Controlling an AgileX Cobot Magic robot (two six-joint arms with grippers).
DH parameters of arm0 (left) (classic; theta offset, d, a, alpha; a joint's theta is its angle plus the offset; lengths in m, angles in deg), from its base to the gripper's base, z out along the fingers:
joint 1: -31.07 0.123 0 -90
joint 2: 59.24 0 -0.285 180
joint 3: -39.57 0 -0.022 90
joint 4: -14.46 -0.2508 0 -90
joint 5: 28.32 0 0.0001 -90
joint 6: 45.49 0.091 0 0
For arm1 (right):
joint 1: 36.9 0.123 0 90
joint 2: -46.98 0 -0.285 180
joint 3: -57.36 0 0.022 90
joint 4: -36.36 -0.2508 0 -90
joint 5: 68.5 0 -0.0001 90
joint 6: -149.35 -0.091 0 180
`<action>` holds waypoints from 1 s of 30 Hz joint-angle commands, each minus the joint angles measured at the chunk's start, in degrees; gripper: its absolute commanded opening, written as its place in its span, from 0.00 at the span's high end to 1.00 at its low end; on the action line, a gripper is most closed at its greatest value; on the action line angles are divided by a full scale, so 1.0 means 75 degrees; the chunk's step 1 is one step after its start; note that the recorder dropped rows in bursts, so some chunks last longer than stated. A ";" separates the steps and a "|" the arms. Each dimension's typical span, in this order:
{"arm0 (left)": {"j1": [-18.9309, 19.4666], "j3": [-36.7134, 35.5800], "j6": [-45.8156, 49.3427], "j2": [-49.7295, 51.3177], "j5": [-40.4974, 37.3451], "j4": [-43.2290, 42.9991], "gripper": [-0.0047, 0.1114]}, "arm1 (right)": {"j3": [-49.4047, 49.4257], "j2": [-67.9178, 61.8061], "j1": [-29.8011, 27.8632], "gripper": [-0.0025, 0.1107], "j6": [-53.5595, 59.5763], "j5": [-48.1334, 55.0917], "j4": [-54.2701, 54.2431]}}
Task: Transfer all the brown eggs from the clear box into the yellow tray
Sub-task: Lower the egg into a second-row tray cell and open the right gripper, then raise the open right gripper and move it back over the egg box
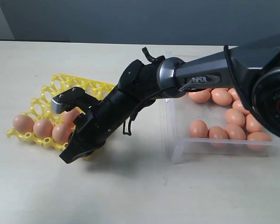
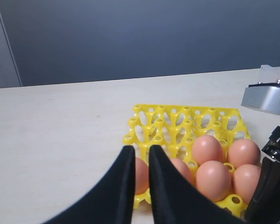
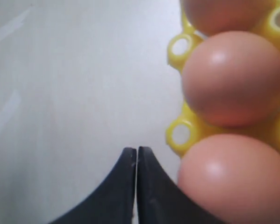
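Arm label [image 1: 200,79] "PiPER" over clear box [image 1: 170,135]

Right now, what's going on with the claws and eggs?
Right gripper shut, empty, beside yellow tray. Left gripper slightly open, empty. Eggs left in clear box. Nothing in the way.

**Count: 1 yellow tray [image 2: 177,116], 1 clear box [image 1: 177,149], 16 brown eggs [image 2: 206,148] visible.**
Left wrist view: 6 eggs seated in the tray, two of them partly hidden. Exterior view shows only 4 of those; the robot arm [image 1: 130,98] covers the rest. The other 10 eggs are off the tray, all inside the box. The arm also hides the box's far side, so treat 10 as a minimum.
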 commanded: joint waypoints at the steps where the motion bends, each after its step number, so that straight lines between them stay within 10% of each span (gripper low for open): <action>1: -0.0014 -0.0039 -0.0007 0.0048 0.0033 -0.0015 0.85 | 0.0034 -0.0145 -0.0007 0.95 -0.0325 -0.0294 0.0143; 22: -0.0014 -0.0039 -0.0007 0.0048 0.0033 -0.0015 0.85 | 0.0034 0.0163 -0.0007 0.95 -0.1568 0.0277 0.1374; 30: -0.0014 -0.0039 -0.0007 0.0048 0.0033 -0.0015 0.85 | 0.0034 0.2102 -0.0069 0.95 -0.4351 0.0191 0.4114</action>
